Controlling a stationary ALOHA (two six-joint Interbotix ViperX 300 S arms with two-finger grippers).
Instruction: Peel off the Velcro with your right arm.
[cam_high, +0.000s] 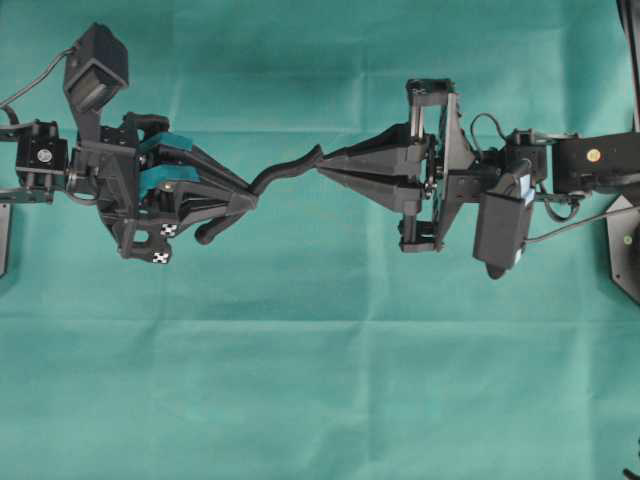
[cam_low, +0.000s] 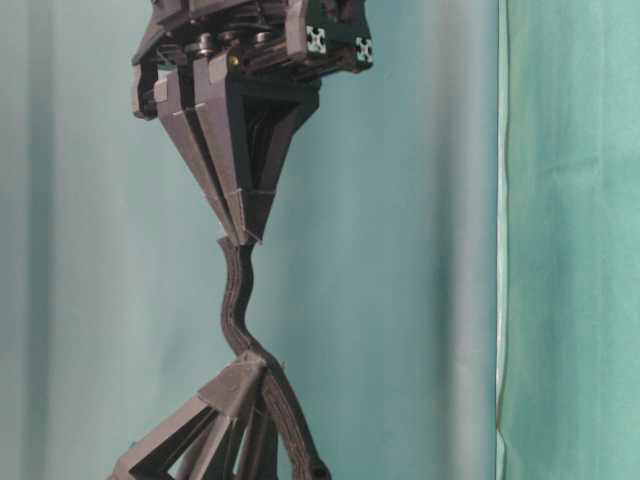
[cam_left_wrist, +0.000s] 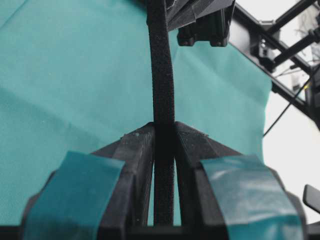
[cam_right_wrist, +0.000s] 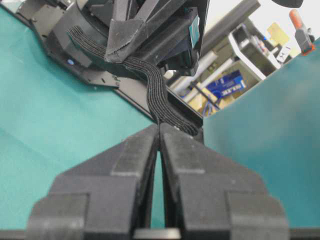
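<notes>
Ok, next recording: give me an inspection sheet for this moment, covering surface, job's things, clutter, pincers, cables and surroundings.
Surface: teal cloth, smooth apart from faint fold lines.
Job's things: black Velcro strip hangs in the air in a wavy line between the two pincers, off the cloth; one end sticks out past the left pincer's tips.
Clutter: nothing seen on the cloth.
Pincers: left pincer, with teal patches, shut on the strip; right pincer, all black, shut on the strip's other end.
Cables: thin black cables run along the right arm, clear of the strip.
Surroundings: in the right wrist view, blurred shelving and a blue box beyond the cloth.
</notes>
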